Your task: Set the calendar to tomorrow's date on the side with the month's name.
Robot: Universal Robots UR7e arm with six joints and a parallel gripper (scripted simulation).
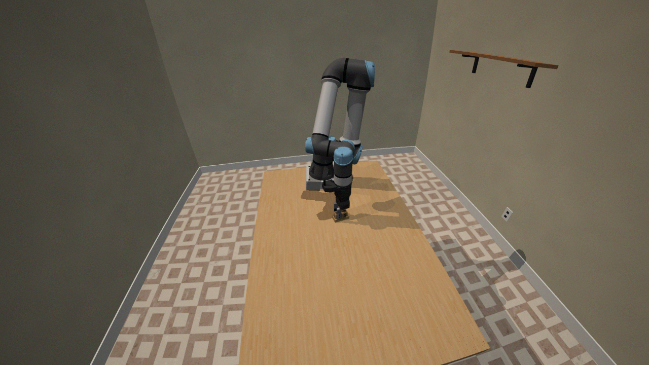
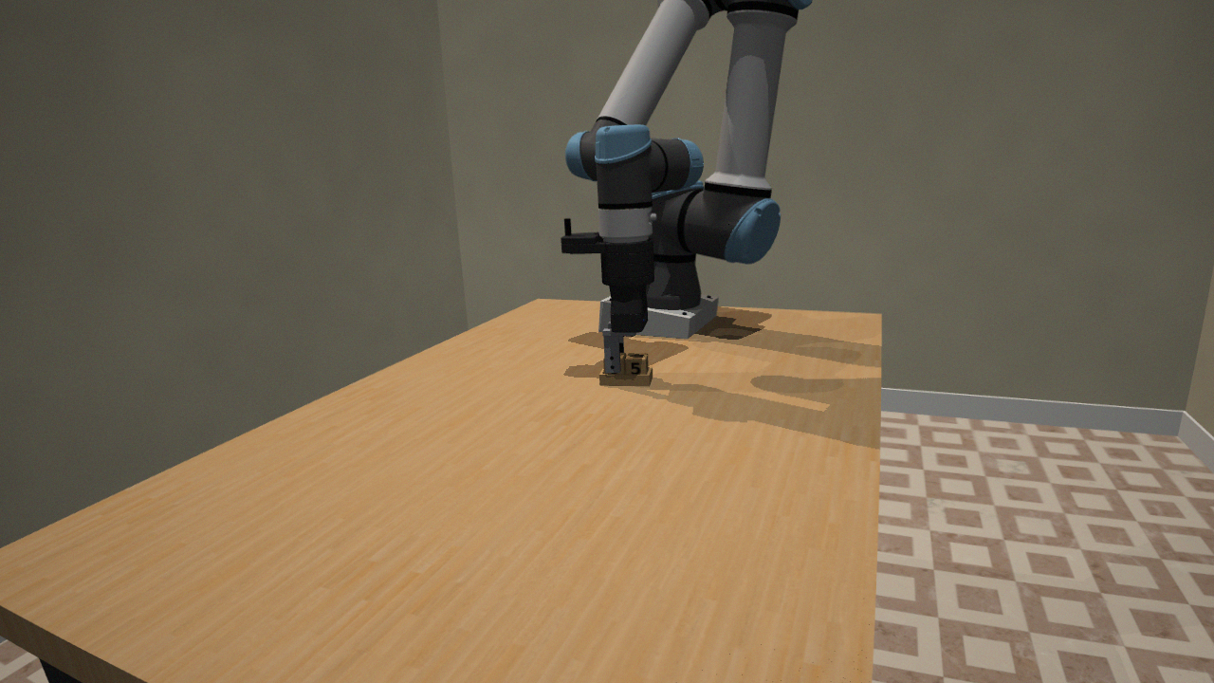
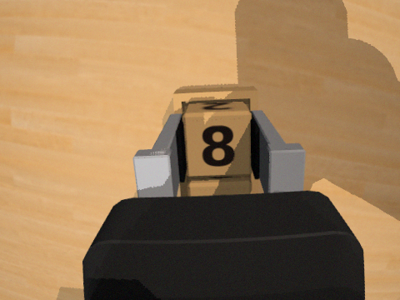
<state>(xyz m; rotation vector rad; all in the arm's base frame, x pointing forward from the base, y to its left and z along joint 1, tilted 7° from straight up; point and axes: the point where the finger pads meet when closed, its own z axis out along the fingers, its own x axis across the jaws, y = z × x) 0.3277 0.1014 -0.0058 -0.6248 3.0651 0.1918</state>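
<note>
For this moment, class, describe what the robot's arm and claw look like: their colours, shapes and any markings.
The arm has smooth, rounded light grey tubes, dark grey joints and blue end caps. A pale band circles the wrist above a black, blocky housing. The claw has two straight grey fingers with black inner pads; small dark dots mark one finger. I can't make out any lettering.

The arm point(image 1: 325, 108) point(image 2: 662, 64) has smooth pale grey tubes for its long links, with dark charcoal joint housings and black rings where they meet. Rounded light blue caps close the joints. A pale collar point(image 1: 343, 180) point(image 2: 624, 222) circles the wrist, above a black body with a dark side bracket point(image 2: 582, 243) and a short upright peg. The end effector point(image 2: 616, 370) point(image 3: 217, 133) has grey, block-ended fingers with black inner pads; small dark dots, possibly screw holes, mark one finger. The base plate point(image 2: 671, 327) is light grey.
</note>
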